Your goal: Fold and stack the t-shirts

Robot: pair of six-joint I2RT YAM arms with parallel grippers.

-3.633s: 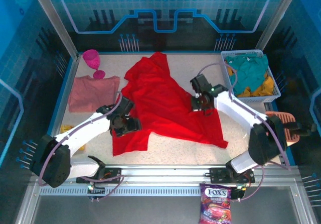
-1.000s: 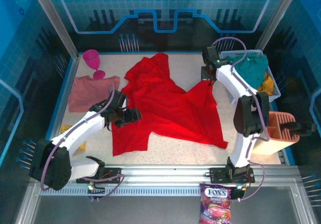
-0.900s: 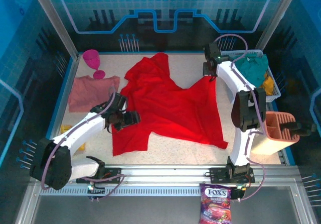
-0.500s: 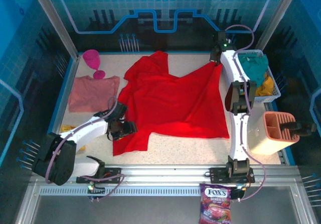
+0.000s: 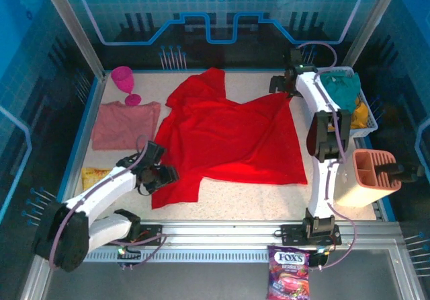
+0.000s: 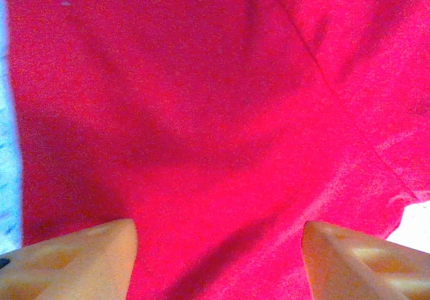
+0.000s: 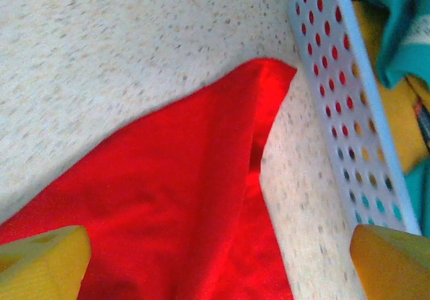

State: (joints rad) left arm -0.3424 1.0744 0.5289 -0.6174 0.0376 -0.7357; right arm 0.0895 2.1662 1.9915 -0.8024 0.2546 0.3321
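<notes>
The red shirt [image 5: 228, 135] now lies much flatter and wider across the middle of the table [image 5: 248, 85] than a few seconds ago, when its right side was bunched in toward the centre. Its far right corner [image 7: 272, 71] has been drawn out until it rests just beside the basket [image 7: 342, 111] of other clothes. The right gripper [image 5: 281, 85], which was pinching that corner a second ago, has just let go: in its wrist view the fingers stand spread wide, with the corner lying loose on the table below. The left gripper [image 5: 161, 177] has pulled back toward the near left part of the shirt, and its fingers [image 6: 74, 259] are parted above flat red cloth with nothing pinched. The pink shirt [image 5: 124, 125] sits already folded at the left, near a pink goblet [image 5: 124, 81]. The spreading step looks about finished, though the far left part is still rumpled, so folding has yet to begin.
</notes>
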